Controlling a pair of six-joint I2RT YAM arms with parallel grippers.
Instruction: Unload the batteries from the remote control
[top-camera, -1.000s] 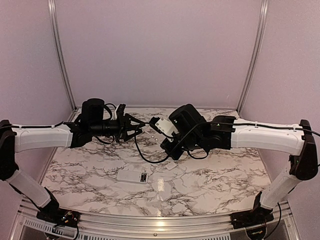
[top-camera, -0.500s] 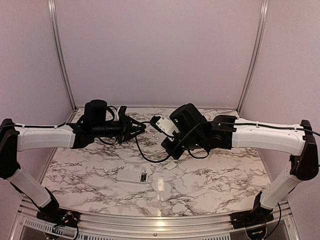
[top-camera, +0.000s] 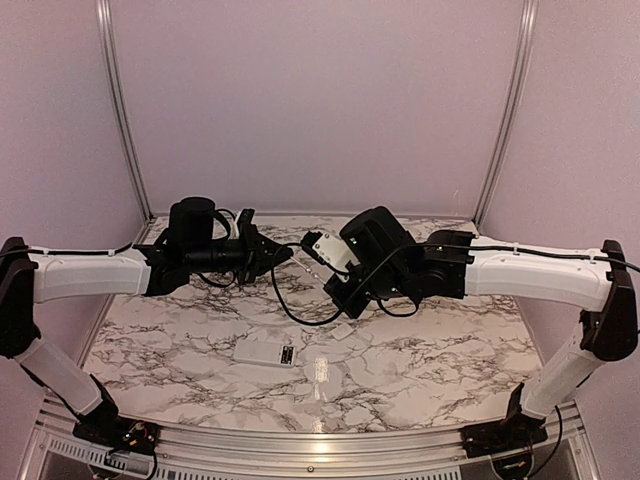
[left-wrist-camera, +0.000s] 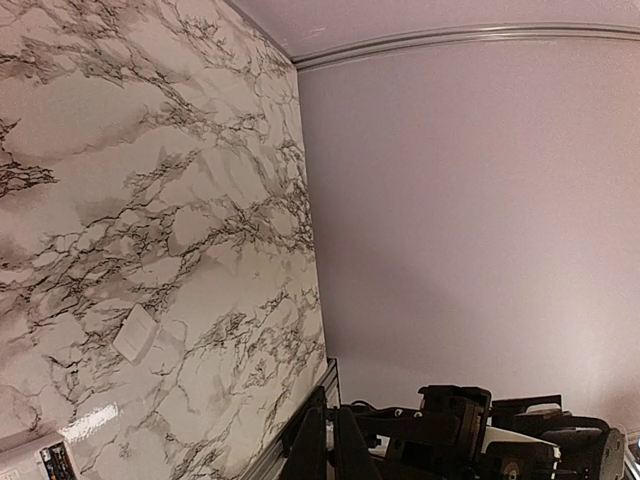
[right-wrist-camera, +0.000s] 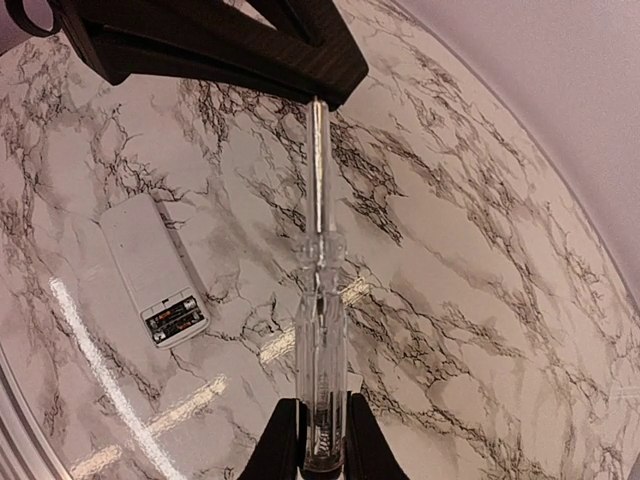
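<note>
- Your remote control (right-wrist-camera: 150, 268) lay white and flat, its dark batteries (right-wrist-camera: 174, 319) showing in the open end.
- It lay well below your right pincer (right-wrist-camera: 321, 440), which pinched a screwdriver (right-wrist-camera: 318, 300); your left pincer (top-camera: 283, 253) was pressed together.

A: Need a count?
B: Go.
A: You've got one remote control (top-camera: 266, 353). Two batteries (right-wrist-camera: 172, 316), side by side in its open bay at the 5 o'clock end, right wrist view.
B: Loose parts?
A: One small white cover piece (top-camera: 343, 331), between 2 and 3 o'clock off the remote, top view. One clear-handled rod (right-wrist-camera: 320, 340).
B: Arms?
A: Two: left arm (top-camera: 90, 275) at 9 o'clock, right arm (top-camera: 530, 272) at 3.
</note>
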